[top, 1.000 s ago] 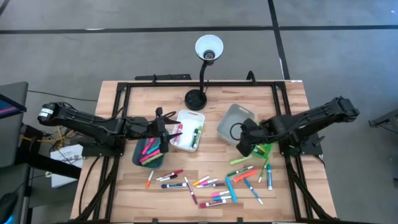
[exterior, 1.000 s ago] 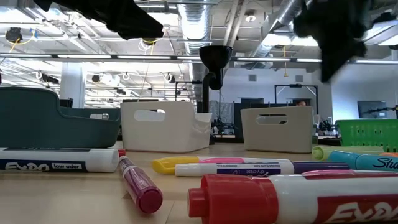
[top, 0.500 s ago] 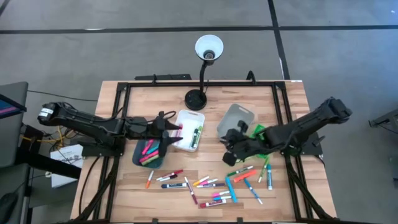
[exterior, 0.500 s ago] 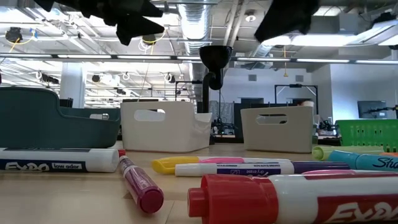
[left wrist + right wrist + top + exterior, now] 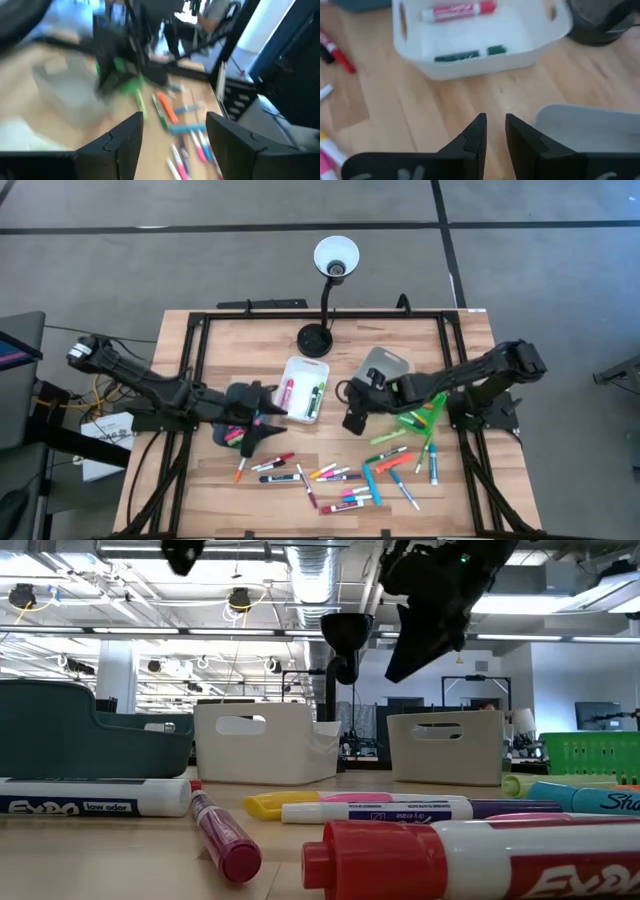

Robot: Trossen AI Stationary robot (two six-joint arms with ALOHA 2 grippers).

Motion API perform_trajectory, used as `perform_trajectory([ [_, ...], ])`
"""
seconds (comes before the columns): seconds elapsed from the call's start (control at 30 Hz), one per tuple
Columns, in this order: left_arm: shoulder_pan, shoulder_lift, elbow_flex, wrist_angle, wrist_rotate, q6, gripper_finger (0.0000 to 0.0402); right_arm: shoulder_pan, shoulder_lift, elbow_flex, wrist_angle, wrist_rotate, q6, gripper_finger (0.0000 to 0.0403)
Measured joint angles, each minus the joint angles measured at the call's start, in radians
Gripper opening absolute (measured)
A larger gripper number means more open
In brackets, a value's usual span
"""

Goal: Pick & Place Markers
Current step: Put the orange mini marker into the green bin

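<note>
Reaching for the next pick, my left pincer hangs left of centre in the high view, over the teal bin. Its fingers are spread wide and grip nothing. The loose markers lie scattered on the worktop along the lower middle of that view. The nearest, an orange one, lies just below the pincer.

Procedure, as I judge it:
1. Select one marker that lies apart from its neighbours; the orange one qualifies.
2. Turn the wrist so the fingers straddle the barrel crosswise, not end to end.
3. Descend until the fingertips flank the barrel at mid-length, then close.
4. Lift straight up before moving sideways, so that adjacent markers do not roll.

My right pincer hovers at centre right, between the white bin and the grey bin. Its fingers stand close together with a narrow gap and hold nothing. Open it wider before any approach.
</note>
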Motion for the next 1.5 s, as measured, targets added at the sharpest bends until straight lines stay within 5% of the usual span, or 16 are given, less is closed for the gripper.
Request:
perform_trajectory([
  [0.5, -0.182, 0.005, 0.002, -0.293, -0.038, -0.527, 0.0214, -0.014, -0.011, 0.001, 0.016, 0.001, -0.047, 0.0063],
  [0.93, -0.287, 0.194, 0.002, -0.425, 0.396, -1.056, 0.0214, -0.014, -0.011, 0.000, 0.191, 0.009, -0.365, 0.0063],
  [1.1, -0.330, 0.297, 0.002, -0.426, 0.477, -1.239, 0.0214, -0.014, -0.011, 0.000, 0.255, 0.009, -0.441, 0.0063],
  [1.5, -0.352, 0.388, 0.002, -0.526, 0.370, -1.347, 0.0214, -0.023, -0.011, 0.000, 0.296, 0.008, -0.455, 0.0063],
])
